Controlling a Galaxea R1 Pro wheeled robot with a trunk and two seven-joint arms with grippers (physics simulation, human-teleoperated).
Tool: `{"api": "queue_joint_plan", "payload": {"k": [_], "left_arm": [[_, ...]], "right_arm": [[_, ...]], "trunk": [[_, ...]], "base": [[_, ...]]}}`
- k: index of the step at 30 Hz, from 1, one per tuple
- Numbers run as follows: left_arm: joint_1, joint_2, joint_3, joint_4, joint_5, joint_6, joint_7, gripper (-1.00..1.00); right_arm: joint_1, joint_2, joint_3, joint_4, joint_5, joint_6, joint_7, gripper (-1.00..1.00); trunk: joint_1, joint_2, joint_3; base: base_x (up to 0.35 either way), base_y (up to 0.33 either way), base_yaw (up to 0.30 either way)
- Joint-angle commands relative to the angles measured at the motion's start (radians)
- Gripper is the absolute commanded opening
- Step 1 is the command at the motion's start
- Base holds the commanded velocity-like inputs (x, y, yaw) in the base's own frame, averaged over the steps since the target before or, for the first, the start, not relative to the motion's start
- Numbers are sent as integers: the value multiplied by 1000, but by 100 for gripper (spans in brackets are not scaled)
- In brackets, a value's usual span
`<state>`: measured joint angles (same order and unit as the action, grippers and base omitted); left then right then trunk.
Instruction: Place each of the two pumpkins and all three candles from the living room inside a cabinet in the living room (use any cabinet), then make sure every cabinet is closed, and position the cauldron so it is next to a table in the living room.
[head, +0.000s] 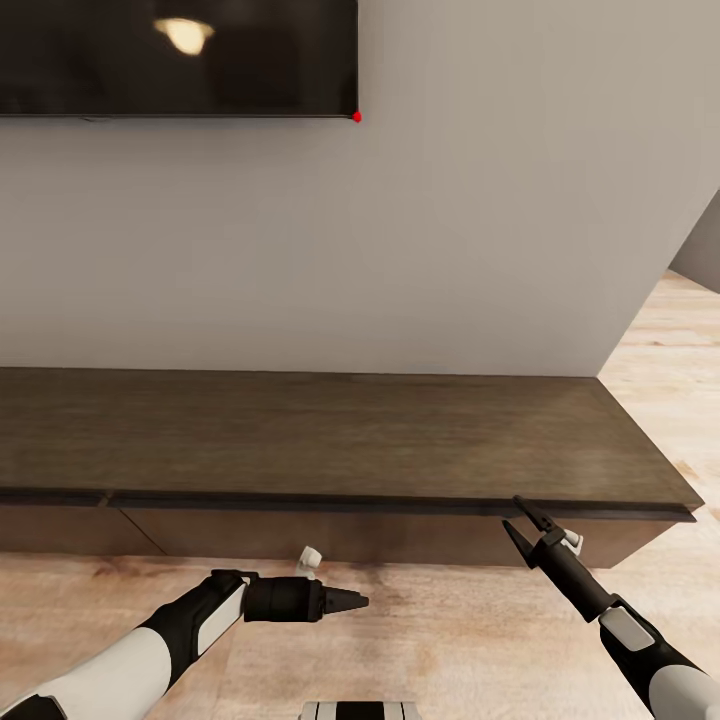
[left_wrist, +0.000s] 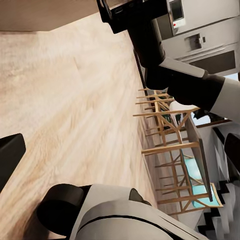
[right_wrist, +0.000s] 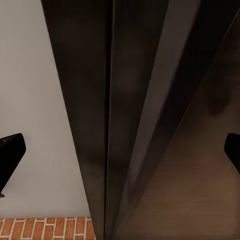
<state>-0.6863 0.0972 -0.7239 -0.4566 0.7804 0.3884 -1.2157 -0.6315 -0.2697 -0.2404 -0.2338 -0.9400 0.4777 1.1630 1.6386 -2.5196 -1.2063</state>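
One closed cabinet (head: 330, 440), bare-topped.

Dark brown wood against pale grey and honey tones.

The cabinet (head: 330, 435) is dark brown with a faint streaked grain; the wall (head: 450, 230) behind is plain light grey, the floor (head: 440, 640) pale blond planks. The screen (head: 180, 55) is glossy black with a red dot at its corner. Both arms are white with black fingers (head: 522, 540). In the right wrist view, a strip of what seems orange-red brick (right_wrist: 45, 229) shows.
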Motion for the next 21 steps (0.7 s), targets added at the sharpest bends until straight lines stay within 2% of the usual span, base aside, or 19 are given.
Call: {"api": "queue_joint_plan", "payload": {"k": [1, 2, 21], "left_arm": [[-1, 1, -6, -1, 10, 10, -1, 100], [-1, 1, -6, -1, 10, 10, -1, 100], [-1, 1, -6, -1, 10, 10, 1, 100]], "right_arm": [[0, 0, 2, 1, -7, 9, 1, 100], [0, 0, 2, 1, -7, 9, 1, -100], [0, 0, 3, 1, -7, 9, -2, -100]], "trunk": [[0, 0, -1], [0, 0, -1], [0, 0, -1]], "base": [[0, 0, 0], [0, 0, 0], [0, 0, 0]]}}
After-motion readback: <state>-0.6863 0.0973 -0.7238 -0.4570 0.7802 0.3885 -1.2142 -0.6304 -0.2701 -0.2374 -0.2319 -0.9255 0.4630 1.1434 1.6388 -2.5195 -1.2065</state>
